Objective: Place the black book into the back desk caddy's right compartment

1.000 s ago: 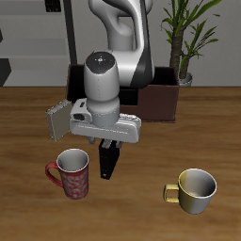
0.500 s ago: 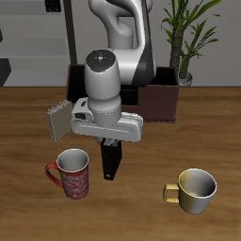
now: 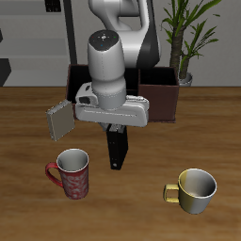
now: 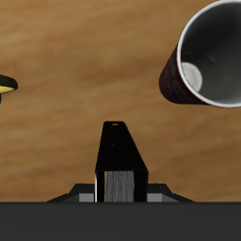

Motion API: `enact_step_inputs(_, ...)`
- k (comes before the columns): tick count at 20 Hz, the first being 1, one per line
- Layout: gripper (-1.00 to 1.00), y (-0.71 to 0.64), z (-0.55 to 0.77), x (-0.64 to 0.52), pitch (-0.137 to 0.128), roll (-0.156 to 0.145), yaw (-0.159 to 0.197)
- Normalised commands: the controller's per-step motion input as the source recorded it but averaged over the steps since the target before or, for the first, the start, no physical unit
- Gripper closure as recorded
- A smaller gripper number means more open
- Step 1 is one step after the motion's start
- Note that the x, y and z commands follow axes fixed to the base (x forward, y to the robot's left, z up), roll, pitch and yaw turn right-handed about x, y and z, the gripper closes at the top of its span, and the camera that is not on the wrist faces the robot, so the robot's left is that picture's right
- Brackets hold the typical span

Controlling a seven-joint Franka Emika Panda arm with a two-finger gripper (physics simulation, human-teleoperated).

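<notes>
My gripper (image 3: 115, 130) is shut on the black book (image 3: 118, 148), which hangs upright below it, lifted off the table between the red mug (image 3: 71, 173) and the brass mug (image 3: 194, 189). In the wrist view the black book (image 4: 120, 161) juts out from between the fingers, edge on. The back desk caddy (image 3: 158, 97) is a dark reddish-brown box behind my arm, partly hidden by it. Its right compartment is in view to the right of the arm.
A smaller grey book (image 3: 60, 119) stands tilted behind the red mug. The red mug (image 4: 207, 55) and the brass mug's handle show in the wrist view. A potted plant (image 3: 185, 38) stands behind the caddy.
The gripper has risen and moved a little toward the caddy, carrying the black book up off the table with it. The mugs and the grey book have not moved.
</notes>
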Motion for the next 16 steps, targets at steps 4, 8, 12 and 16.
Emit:
enact_step_inputs(4, 1.00, 0.18, 0.50, -0.23, -0.036, 0.021, -0.010)
enact_step_inputs(8, 1.00, 0.09, 0.56, -0.27, -0.020, -0.004, -0.066)
enact_step_inputs(12, 1.00, 0.04, 0.71, -0.36, -0.067, -0.021, -0.022)
enact_step_inputs(16, 1.00, 0.02, 0.43, -0.17, -0.046, -0.013, 0.013)
